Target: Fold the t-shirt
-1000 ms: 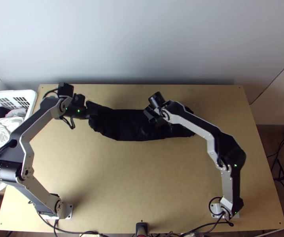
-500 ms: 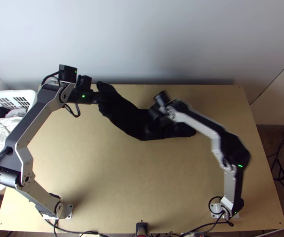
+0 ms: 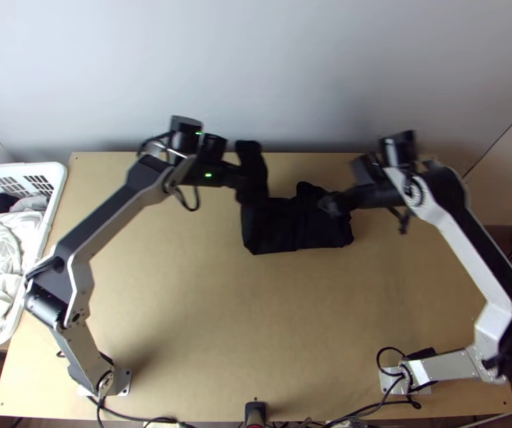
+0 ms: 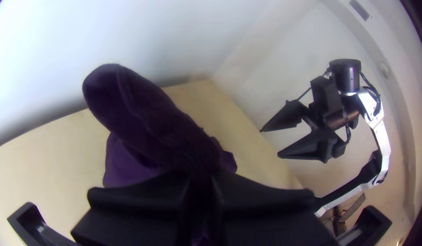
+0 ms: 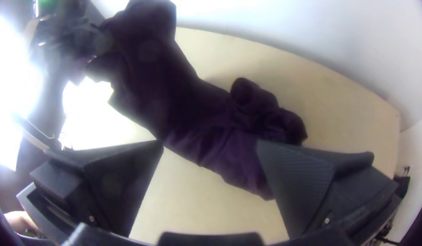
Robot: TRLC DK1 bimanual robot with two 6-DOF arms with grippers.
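Near pale wall [image 3: 292, 78], wooden table [image 3: 206, 321]; left end effector [image 3: 240, 178] pinching t-shirt [image 3: 270, 232], right end effector [image 3: 333, 202] spread.

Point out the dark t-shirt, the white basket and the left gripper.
Dark t-shirt [image 3: 274, 232]: top view, on the part lying on the table.
White basket [image 3: 58, 184]: top view, on its rim.
Left gripper [image 4: 202, 182]: left wrist view, midway between its fingertips.
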